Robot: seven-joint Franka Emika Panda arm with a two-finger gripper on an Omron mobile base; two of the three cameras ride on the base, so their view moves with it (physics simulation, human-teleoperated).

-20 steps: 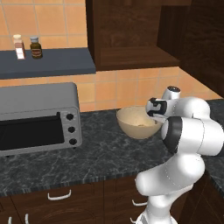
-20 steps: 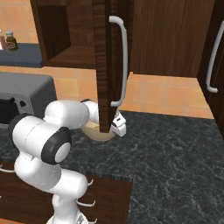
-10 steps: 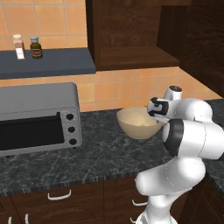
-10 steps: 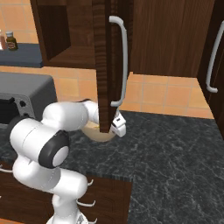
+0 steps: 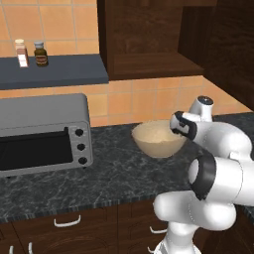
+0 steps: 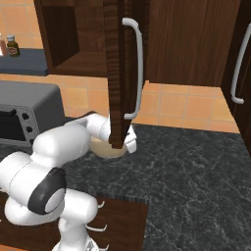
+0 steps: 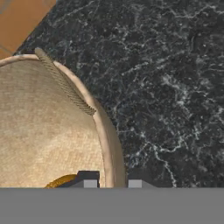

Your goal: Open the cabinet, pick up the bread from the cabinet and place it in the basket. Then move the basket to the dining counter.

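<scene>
Basket (image 5: 158, 139) sits on the black speckled granite worktop (image 5: 109, 173), right of the toaster oven (image 5: 43, 133), close under the orange tiled backsplash (image 5: 124, 101). Tan, bowl-shaped, lighter woven inside; in the hand view its rim (image 7: 107, 135) curves top to bottom, with a twisted rope handle (image 7: 65, 83) lying along the upper edge. Bread (image 7: 61, 180): a sliver of golden-orange showing low inside the basket, just left of the finger tips, mostly cut off by the frame edge. Gripper (image 7: 112, 183) is clenched on the basket's rim, one finger tip inside the wall and one outside, the wall pinched between them. From the left base view the hand (image 5: 186, 126) rests at the basket's right edge, wrist angled down toward it. From the right base view the basket (image 6: 105, 148) is partly hidden behind the open cabinet door (image 6: 117, 73). That door stands swung out, edge-on to the camera, long curved silver bar handle (image 6: 137, 68) facing right. Cabinet (image 5: 149, 39) interior is dark wood-grain, its shelf (image 5: 154, 64) visible above the basket. Further left, a dark blue-grey wall shelf (image 5: 54, 74) carries two small bottles (image 5: 31, 53). Low drawers (image 5: 69, 223) with small white handles run below the worktop.
</scene>
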